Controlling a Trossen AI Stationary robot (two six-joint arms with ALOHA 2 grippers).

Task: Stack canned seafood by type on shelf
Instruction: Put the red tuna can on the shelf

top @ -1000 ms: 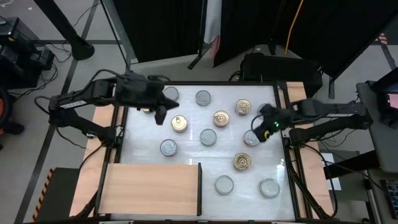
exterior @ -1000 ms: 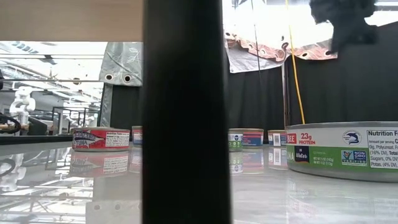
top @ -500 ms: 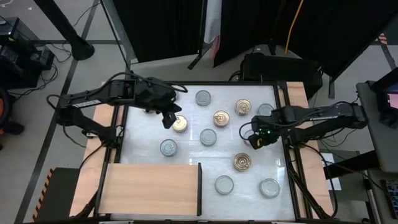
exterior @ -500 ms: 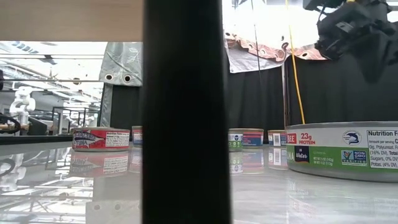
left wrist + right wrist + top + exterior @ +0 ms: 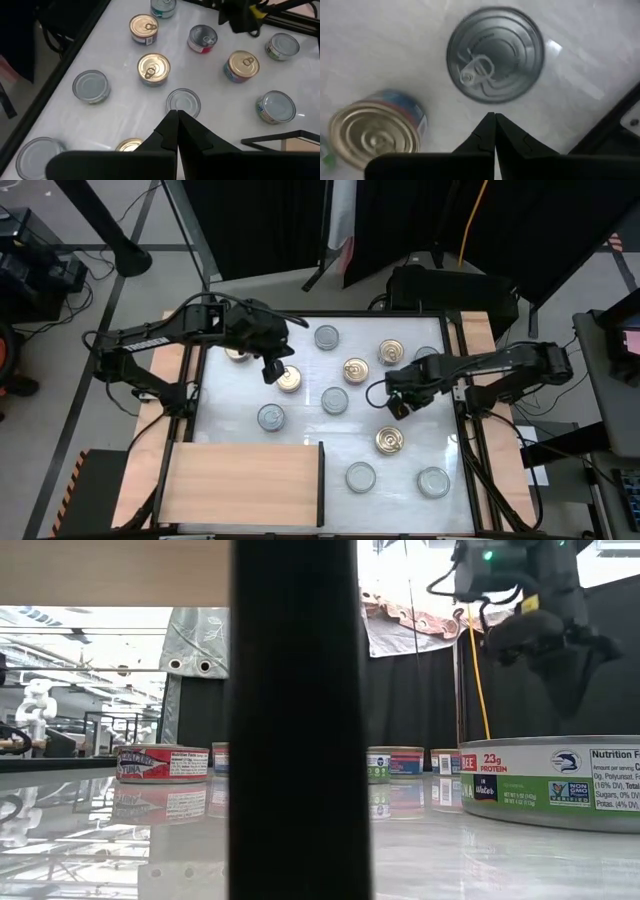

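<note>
On the left of the high view, the left arm reaches in over the white tabletop [image 5: 300,420], and its left pincer [image 5: 270,369] hangs with its fingers pressed together, holding nothing, just beside a gold-lidded tin [image 5: 289,379]. Its wrist view shows the two dark fingers [image 5: 176,131] meeting in a point above a silver-lidded tin [image 5: 183,102]. A silver tin [image 5: 271,416] lies nearer the front, close to the shelf [image 5: 240,483], a light-brown wooden board at the front left with a thin dark upright edge [image 5: 321,483] on its right side; no tin lies on the shelf.

Towards the middle, the tins are spread singly over the tabletop, none stacked: a silver one [image 5: 327,337] at the back, a silver one [image 5: 335,400] in the centre, a gold one [image 5: 356,370] and another gold one [image 5: 392,352] behind it.

Right of the middle, the right arm comes in from the right, and its right pincer [image 5: 394,406] hovers over the tabletop, fingers pressed together and empty. In its wrist view the closed tips [image 5: 491,128] point near a silver pull-tab tin [image 5: 495,54], with a gold tin [image 5: 375,134] beside it. A gold tin [image 5: 390,440] sits just in front of that pincer. Two silver tins [image 5: 360,476] [image 5: 433,480] lie at the front right.

In the low view, a red-labelled tin [image 5: 162,762] stands on the left, and a large green-labelled tin [image 5: 550,782] on the right.
</note>
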